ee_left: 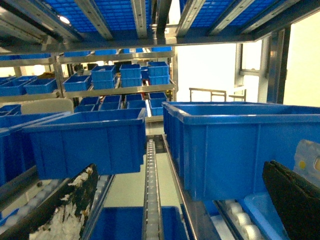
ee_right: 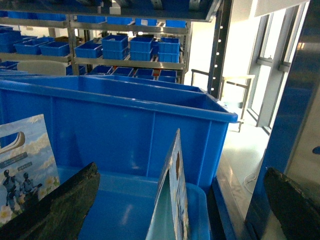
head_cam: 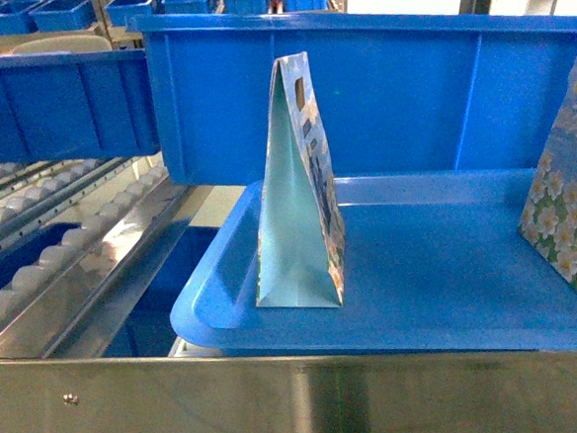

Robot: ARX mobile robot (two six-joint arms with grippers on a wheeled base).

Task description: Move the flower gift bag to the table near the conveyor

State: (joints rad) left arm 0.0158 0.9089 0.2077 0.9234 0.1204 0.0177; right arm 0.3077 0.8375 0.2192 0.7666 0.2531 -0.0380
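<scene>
A flower gift bag (head_cam: pixel 571 226), white blossoms under pale blue, stands at the right edge of the head view on a blue tray (head_cam: pixel 443 295). A printed bag (ee_right: pixel 22 165) shows at the left of the right wrist view. Another gift bag (head_cam: pixel 302 196) stands edge-on mid-tray. My right gripper (ee_right: pixel 177 210) is open, and an edge-on bag (ee_right: pixel 172 200) stands in line with its gap, touching neither finger. My left gripper (ee_left: pixel 177 205) is open and empty above the conveyor (ee_left: pixel 151 190), whose roller lanes (head_cam: pixel 63 242) lie left of the tray. The table is out of view. Neither gripper appears in the head view.
A big blue bin (head_cam: pixel 359 93) stands right behind the tray and another (head_cam: pixel 53 104) sits over the roller lanes. A steel rail (head_cam: pixel 302 404) crosses the front. Racks of small blue bins (ee_left: pixel 125 75) fill the background. A steel post (ee_right: pixel 222 50) rises at the right.
</scene>
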